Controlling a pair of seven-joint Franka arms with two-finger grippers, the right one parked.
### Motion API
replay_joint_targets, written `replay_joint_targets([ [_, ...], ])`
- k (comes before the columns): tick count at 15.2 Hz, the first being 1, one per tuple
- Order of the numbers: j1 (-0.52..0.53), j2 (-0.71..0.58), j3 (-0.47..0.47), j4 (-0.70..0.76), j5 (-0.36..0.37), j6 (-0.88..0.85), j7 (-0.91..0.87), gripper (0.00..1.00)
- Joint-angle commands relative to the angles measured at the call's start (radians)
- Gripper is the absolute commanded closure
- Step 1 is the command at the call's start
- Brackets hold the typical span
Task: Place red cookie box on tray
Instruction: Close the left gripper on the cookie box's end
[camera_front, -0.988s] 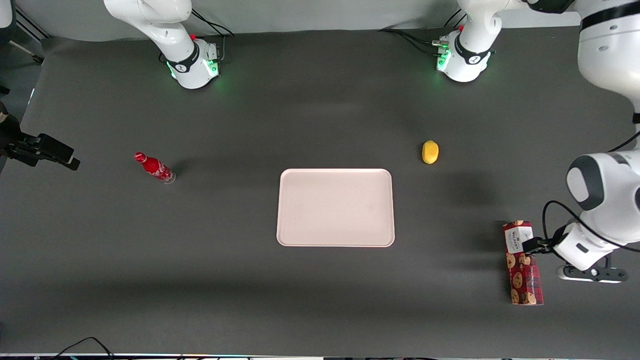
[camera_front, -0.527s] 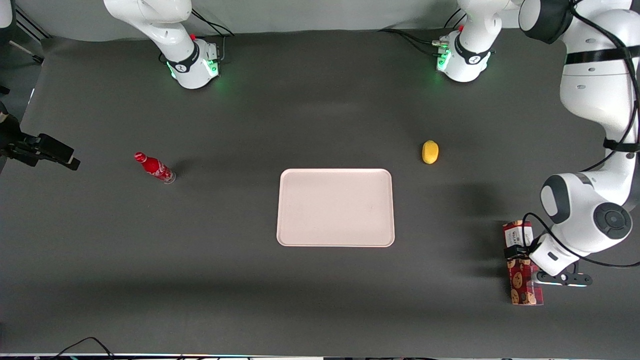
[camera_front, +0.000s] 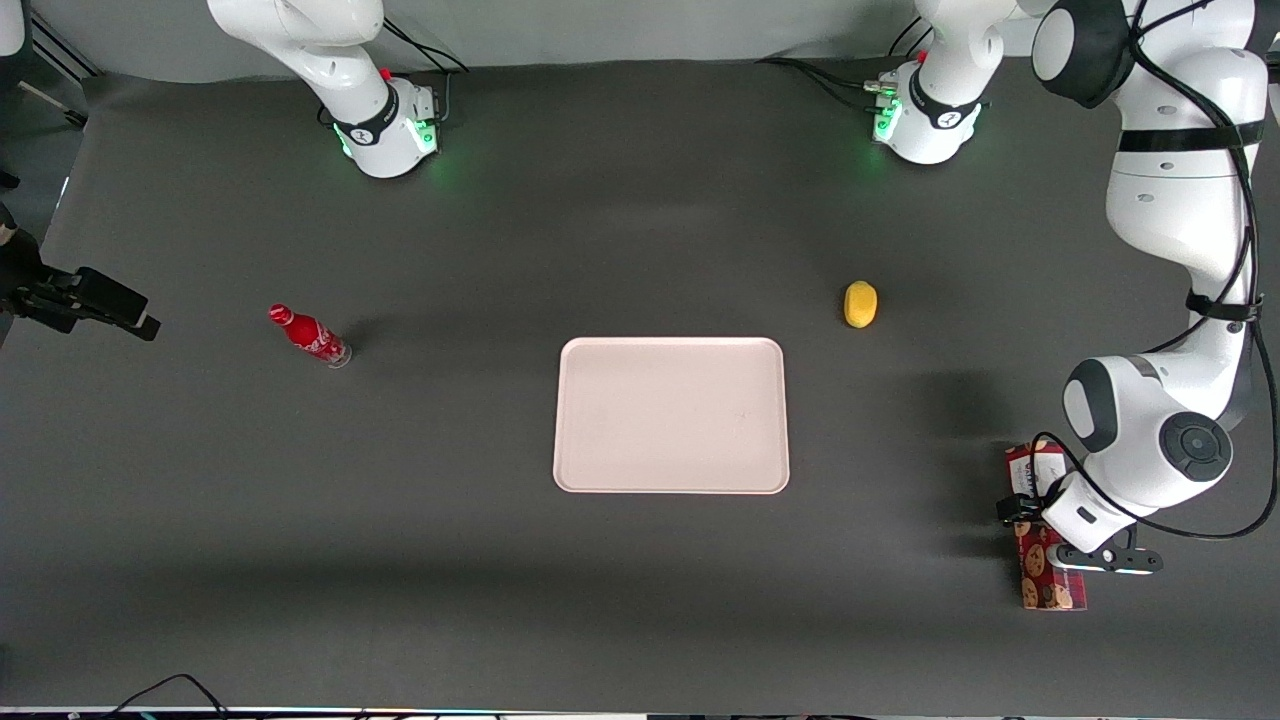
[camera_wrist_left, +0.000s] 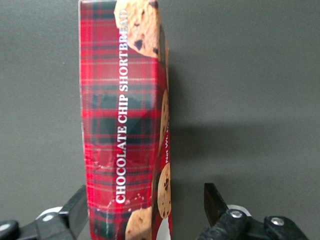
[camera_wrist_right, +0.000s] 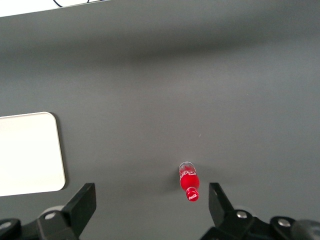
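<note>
The red cookie box lies on the dark table near the working arm's end, nearer to the front camera than the tray. Up close, the cookie box shows red plaid and the words CHOCOLATE CHIP SHORTBREAD. My gripper is down over the box's middle and open. In the left wrist view the gripper straddles the box: one finger is against the box's side, the other finger stands clear of it. The pale pink tray lies bare mid-table, and the tray also shows in the right wrist view.
A yellow lemon-like object sits between the tray and the working arm's base. A small red soda bottle lies toward the parked arm's end, and the same bottle shows in the right wrist view. A black camera mount juts in there.
The working arm has come down over the box, lowering the gripper almost straight down toward its middle, fingers now straddling it. The box has not moved.
</note>
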Motion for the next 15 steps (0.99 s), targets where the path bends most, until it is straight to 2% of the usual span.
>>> replay_joint_targets([
  [1,-0.003,0.009,0.003,0.025,0.007,-0.001,0.009,0.55],
  [3,-0.005,0.011,0.003,0.026,-0.001,-0.014,0.006,0.97],
  [4,-0.005,0.009,0.0,0.026,-0.002,-0.015,0.006,1.0],
  [9,-0.006,-0.026,-0.004,0.046,-0.001,-0.079,-0.001,1.0],
  [12,-0.011,-0.099,-0.009,0.156,0.001,-0.347,-0.008,1.0],
  [15,-0.013,-0.233,-0.017,0.195,0.011,-0.548,0.002,1.0],
])
